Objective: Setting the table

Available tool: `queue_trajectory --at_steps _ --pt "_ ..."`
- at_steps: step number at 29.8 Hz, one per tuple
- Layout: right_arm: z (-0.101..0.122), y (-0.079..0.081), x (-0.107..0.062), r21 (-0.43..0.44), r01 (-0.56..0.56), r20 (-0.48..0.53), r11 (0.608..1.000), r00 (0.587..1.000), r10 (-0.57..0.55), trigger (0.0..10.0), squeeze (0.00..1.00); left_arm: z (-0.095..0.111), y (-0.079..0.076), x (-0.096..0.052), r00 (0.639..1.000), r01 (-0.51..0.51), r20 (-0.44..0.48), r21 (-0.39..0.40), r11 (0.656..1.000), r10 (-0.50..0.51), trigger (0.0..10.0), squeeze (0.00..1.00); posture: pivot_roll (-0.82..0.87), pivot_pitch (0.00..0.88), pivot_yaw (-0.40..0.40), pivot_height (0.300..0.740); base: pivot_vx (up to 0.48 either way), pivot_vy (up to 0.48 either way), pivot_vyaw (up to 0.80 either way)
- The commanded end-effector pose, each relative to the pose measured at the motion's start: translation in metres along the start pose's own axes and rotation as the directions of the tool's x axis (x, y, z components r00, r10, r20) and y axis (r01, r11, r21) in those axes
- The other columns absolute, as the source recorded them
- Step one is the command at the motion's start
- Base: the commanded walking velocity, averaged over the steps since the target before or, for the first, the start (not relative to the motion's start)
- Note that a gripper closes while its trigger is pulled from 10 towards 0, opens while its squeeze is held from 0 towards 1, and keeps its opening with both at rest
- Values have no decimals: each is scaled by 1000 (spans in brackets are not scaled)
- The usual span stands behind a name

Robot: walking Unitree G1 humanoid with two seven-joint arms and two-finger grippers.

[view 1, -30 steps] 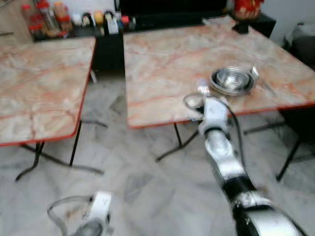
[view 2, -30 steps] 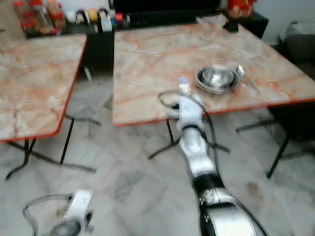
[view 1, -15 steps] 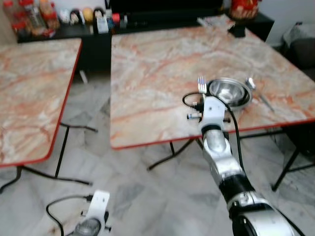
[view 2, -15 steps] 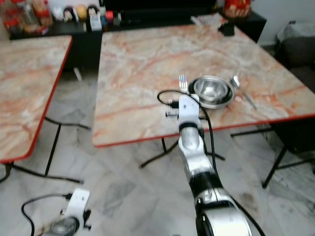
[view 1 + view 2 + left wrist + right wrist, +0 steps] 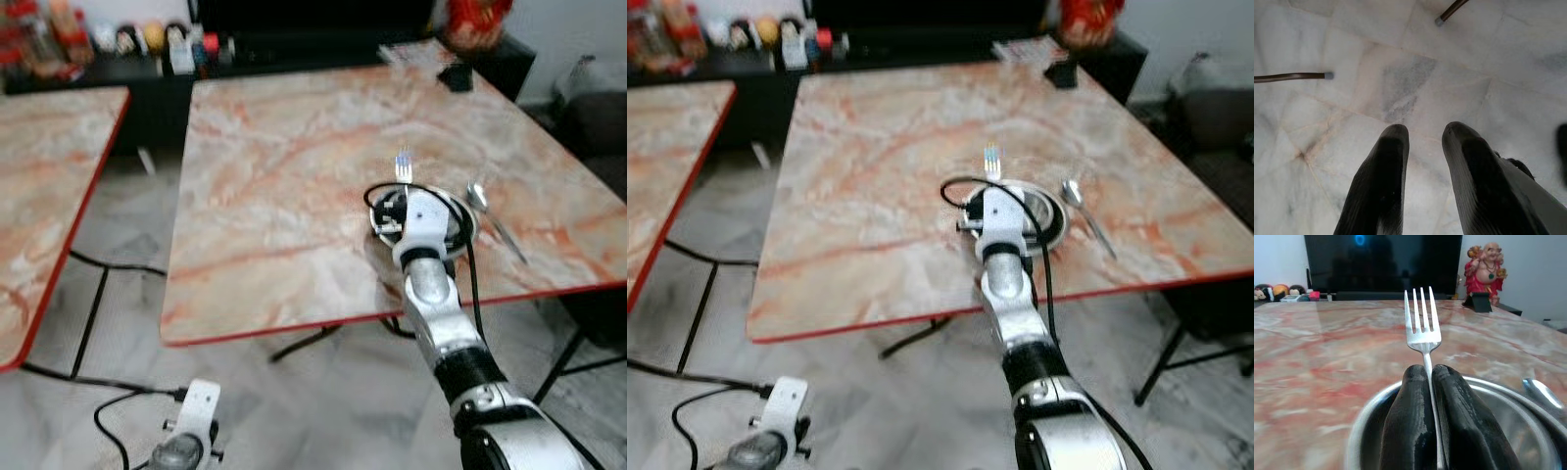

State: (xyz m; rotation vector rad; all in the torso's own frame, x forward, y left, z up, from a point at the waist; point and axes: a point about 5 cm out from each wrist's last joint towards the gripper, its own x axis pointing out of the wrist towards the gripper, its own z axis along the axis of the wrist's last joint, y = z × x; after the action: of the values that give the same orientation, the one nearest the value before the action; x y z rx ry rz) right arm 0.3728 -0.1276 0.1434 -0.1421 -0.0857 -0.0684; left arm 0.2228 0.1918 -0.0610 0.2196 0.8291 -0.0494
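Note:
My right gripper (image 5: 1426,374) is shut on a silver fork (image 5: 1421,325), tines pointing away from me. It hovers over a steel bowl (image 5: 1508,421) that sits on a plate on the marble table (image 5: 284,176). In the eye views the fork (image 5: 402,168) sticks out past my right wrist (image 5: 421,220), which covers most of the bowl (image 5: 460,217). A spoon (image 5: 488,215) lies just right of the bowl. My left gripper (image 5: 1422,134) hangs low over the floor, fingers apart with nothing between them.
A second marble table (image 5: 44,186) stands to the left across a gap of tiled floor. Behind the tables runs a dark cabinet (image 5: 294,44) with bottles, jars and a red figurine (image 5: 1485,271). A small dark stand (image 5: 457,76) sits at the table's far edge.
The camera has come closer to the right table. My right gripper with the fork has moved forward from the table's edge to above the bowl.

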Motion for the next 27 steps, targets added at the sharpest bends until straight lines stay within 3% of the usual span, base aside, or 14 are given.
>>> queue_trajectory --at_steps 1,4,10,27 --pt "4 -9 2 7 26 17 1000 1000 -26 10000 0 -4 -7 -1 1000 13 -15 -2 1000 -13 10000 0 -1 111 10 740 0 -431 0" --pt "4 -9 2 7 26 17 1000 1000 -26 10000 0 -4 -7 -1 1000 13 -15 -2 1000 -13 10000 0 -1 111 10 740 0 -431 0" --pt "5 -10 3 10 32 18 999 999 -32 10000 0 -4 -6 -1 1000 7 -13 -12 1000 -7 10000 0 -2 115 11 740 0 0 0" --pt "3 -8 1 13 23 5 1000 1000 -23 10000 0 -6 -5 -1 1000 6 -20 -5 1000 -7 10000 0 -4 118 12 740 15 -451 0"
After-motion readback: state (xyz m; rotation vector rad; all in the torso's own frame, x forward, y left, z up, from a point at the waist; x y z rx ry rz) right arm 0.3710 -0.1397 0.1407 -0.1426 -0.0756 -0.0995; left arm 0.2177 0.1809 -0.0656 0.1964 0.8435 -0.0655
